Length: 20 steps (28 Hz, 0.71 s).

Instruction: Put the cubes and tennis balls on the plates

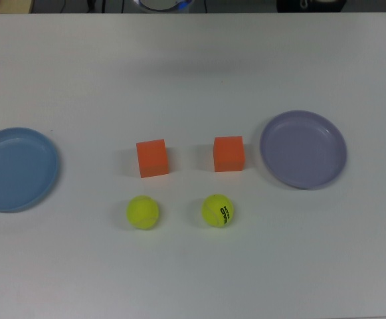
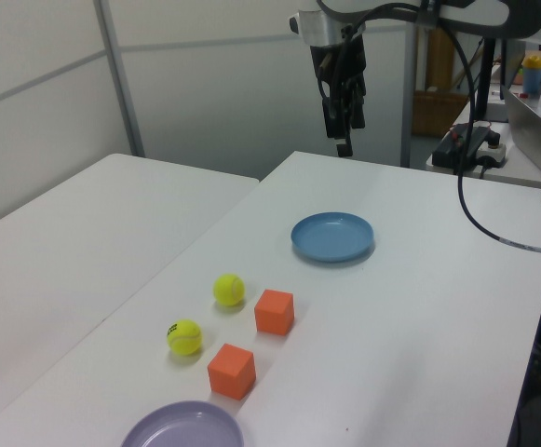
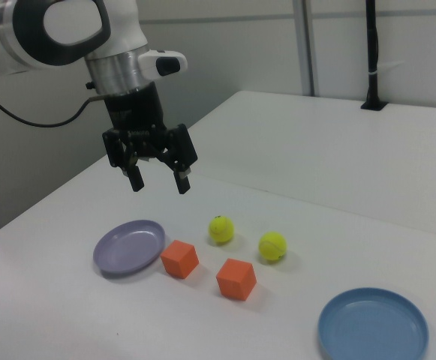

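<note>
Top view: arm & gripper not visible at all; only the white table [image 1: 193, 73] w/ the task items. Blue plate [image 1: 14, 169] sits at the top view's left, its left edge cut off by the frame. Lavender plate [image 1: 303, 149] at the top view's right, fully visible. Both plates bare. Btwn them, two orange cubes, left cube [image 1: 152, 158] and right cube [image 1: 228, 153], side by side but apart. Below the cubes in the top view, plain tennis ball [image 1: 143, 212] and lettered tennis ball [image 1: 217, 210], black print facing the top view's right, too small to read. All four rest on the table, none touching a plate or each other.

Right view: gripper [image 3: 157, 181] hangs in the air above the table, high up but not over either plate, fingers spread apart, nothing btwn them. Upper arm cut off at the right view's left edge.

Left view: gripper seen edge-on against the wall, finger gap hard to make out there. Lavender plate cropped by the bottom edge. Black cable [image 2: 475, 200] trails over the table on the left view's right.
</note>
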Each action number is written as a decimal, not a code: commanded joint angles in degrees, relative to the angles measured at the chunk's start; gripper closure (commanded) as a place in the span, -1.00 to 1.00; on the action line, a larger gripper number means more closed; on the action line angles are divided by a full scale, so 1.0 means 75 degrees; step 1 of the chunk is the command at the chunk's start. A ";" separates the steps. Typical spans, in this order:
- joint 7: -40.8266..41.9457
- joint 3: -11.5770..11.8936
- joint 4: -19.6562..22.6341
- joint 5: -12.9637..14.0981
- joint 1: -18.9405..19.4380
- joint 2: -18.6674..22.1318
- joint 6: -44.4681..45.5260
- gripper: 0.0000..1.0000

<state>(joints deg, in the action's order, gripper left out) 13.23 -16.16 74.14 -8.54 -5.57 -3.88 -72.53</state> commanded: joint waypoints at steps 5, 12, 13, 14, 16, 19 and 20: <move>-0.0322 -0.0154 0.0309 0.0014 0.0204 -0.0091 -0.0184 -1.00; -0.0404 -0.0142 0.0298 -0.0057 0.0391 -0.0900 -0.0884 -1.00; -0.0427 -0.0142 0.0298 -0.0057 0.0415 -0.0970 -0.1212 -1.00; -0.0439 -0.0130 0.0310 -0.0033 0.0426 -0.1052 -0.1564 -1.00; -0.0439 -0.0130 0.0345 0.0013 0.0403 -0.1309 -0.2499 -1.00; -0.0427 -0.0119 0.0345 -0.0033 0.0415 -0.1661 -0.3229 -1.00; -0.0427 -0.0119 0.0345 -0.0080 0.0426 -0.1917 -0.3695 -1.00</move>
<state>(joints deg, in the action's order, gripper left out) 11.02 -17.41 76.78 -8.47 -2.98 -14.33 -92.29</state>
